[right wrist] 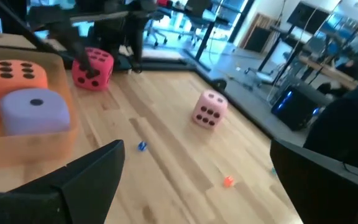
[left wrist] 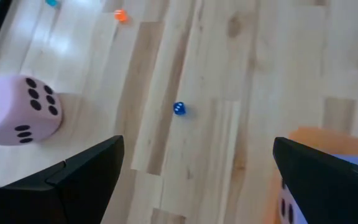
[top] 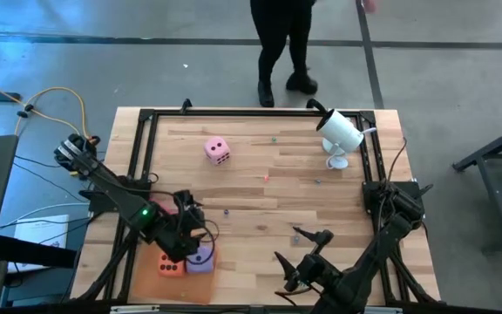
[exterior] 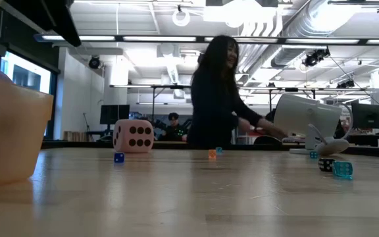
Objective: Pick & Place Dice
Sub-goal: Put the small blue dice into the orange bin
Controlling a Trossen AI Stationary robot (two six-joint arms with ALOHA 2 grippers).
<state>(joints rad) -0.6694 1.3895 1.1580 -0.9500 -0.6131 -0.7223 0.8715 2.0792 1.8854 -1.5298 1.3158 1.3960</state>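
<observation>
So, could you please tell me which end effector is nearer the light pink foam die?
Left. The left end effector sits toward that light pink foam die; the right end effector is farther off.

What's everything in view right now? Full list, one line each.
light pink die: 1, pink, far-left part of table, alone
magenta die: 1, on table beside tray's far side
orange die: 1, in tray
purple die: 1, in tray beside the orange one
tray: 1, orange, near-left corner
tiny dice: several, blue, orange, teal, dark, scattered mid-table
white mug: 1, far-right part of table
table: 1, light wood, black frame
person: 1, dark clothes, beyond far edge
left gripper: fingers open, over tray
right gripper: fingers open, near-right, empty
</observation>
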